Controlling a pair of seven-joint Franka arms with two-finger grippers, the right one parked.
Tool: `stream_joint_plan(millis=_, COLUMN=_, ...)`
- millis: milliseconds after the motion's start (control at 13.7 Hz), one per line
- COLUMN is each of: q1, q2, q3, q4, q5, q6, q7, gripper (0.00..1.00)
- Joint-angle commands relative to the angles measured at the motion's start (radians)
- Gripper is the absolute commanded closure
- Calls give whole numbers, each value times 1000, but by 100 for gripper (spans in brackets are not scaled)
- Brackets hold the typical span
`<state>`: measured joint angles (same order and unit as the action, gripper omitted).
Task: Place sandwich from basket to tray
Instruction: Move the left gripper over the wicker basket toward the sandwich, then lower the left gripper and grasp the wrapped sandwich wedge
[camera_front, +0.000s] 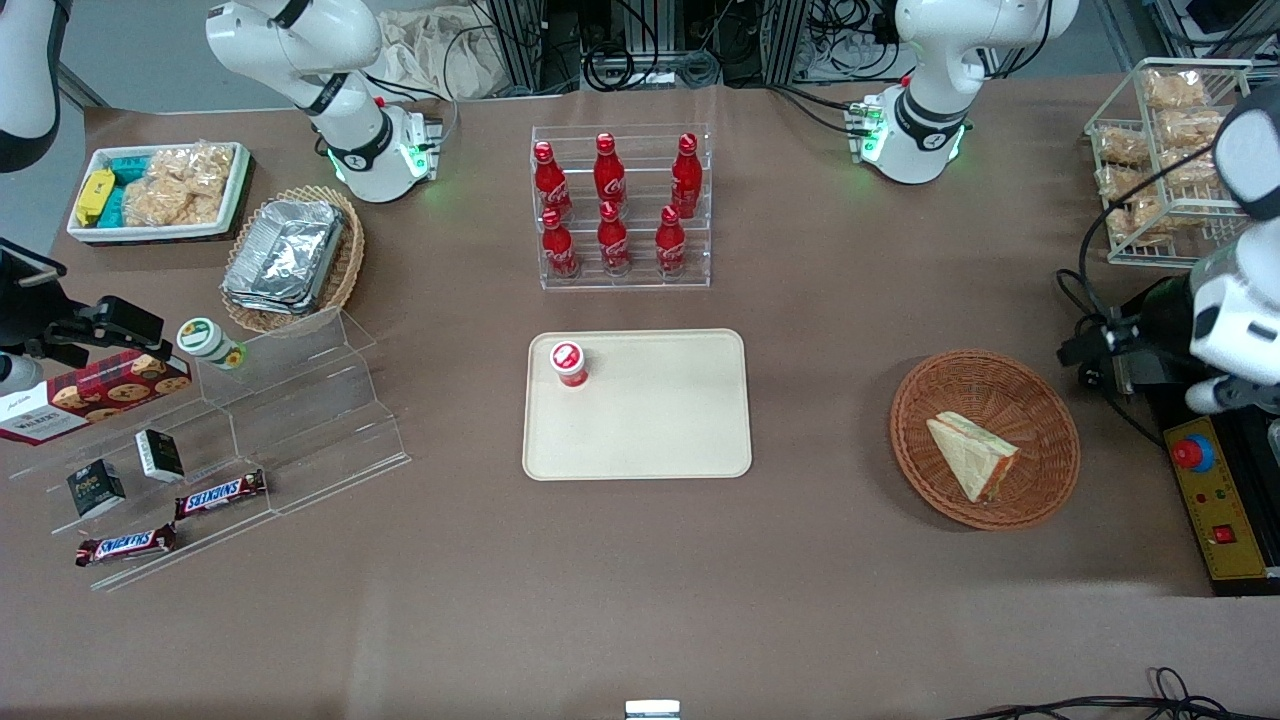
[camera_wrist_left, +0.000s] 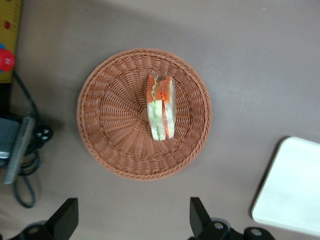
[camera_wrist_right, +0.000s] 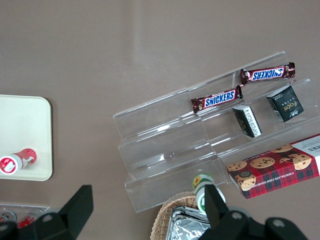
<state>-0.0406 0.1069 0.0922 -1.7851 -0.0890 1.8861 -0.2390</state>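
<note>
The sandwich (camera_front: 970, 455) (camera_wrist_left: 161, 107), a pale wedge with an orange-red and green filling edge, lies in the round orange-brown wicker basket (camera_front: 905, 420) (camera_wrist_left: 110, 125) toward the working arm's end of the table. The cream tray (camera_front: 650, 420) (camera_wrist_left: 295, 190) lies flat at the table's middle with a small red-capped bottle (camera_front: 569, 363) on one corner. My gripper (camera_wrist_left: 131, 220) hangs open high above the basket. Its fingers (camera_wrist_left: 65, 217) are wide apart and hold nothing.
A clear rack of red cola bottles (camera_front: 620, 205) stands farther from the front camera than the tray. A yellow control box (camera_front: 1215, 510) and cables (camera_wrist_left: 25, 165) lie beside the basket. A wire rack of bagged snacks (camera_front: 1165, 150) and clear acrylic steps (camera_front: 290, 420) occupy the table's ends.
</note>
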Motion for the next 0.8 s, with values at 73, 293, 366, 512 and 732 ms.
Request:
stream_joint_plan(millis=73, q1=7, q2=77, q3=-2, q4=-63, q5=-21, q6=155, q7=-69, gripper=0)
stream_joint_plan(millis=293, q1=5, q2=166, q3=-3, q4=-102, q5=-40, q6=296, q7=-86, gripper=0)
stream_joint_plan(millis=366, q1=4, q2=206, q3=-3, q4=-103, q5=-41, q6=338, q7=-92, gripper=0)
stream_joint_plan(millis=512, q1=-1, q2=276, q3=-6, q4=-106, q5=-50, q6=439, q7=-101, gripper=0)
stream_joint_plan(millis=732, q1=-5, q2=344, q3=-9, q4=-106, q5=-90, q6=537, q7=-106, gripper=0)
